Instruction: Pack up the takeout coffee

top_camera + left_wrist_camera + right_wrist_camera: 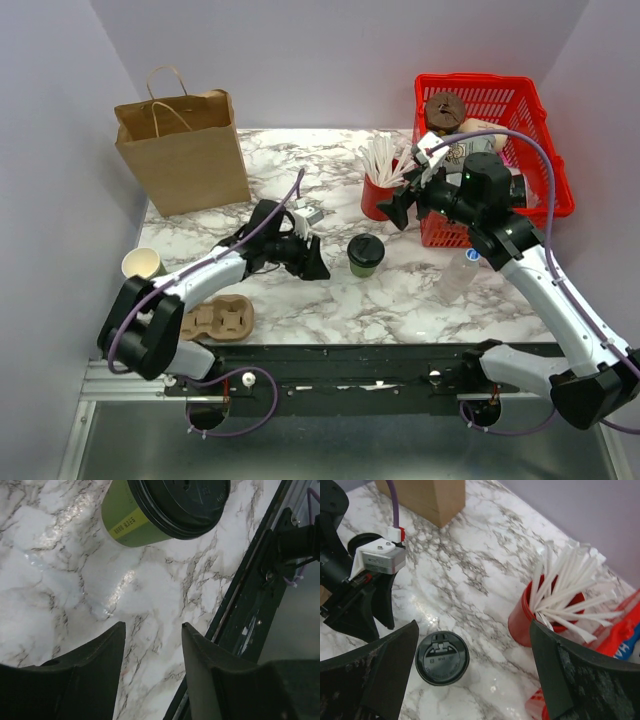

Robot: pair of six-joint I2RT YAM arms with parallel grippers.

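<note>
Left pincer sits low over the tabletop, jaws half open and empty, facing the takeout coffee, evidently aligned for a side grasp; right pincer hovers above, fully open.

The small olive-green paper cup stands upright on the white marble worktop, near its middle, touching nothing else. A round black plastic lid with a moulded sip tab sits flat on its rim and closes it. A yellow label strip with dark print crosses its side.
</note>
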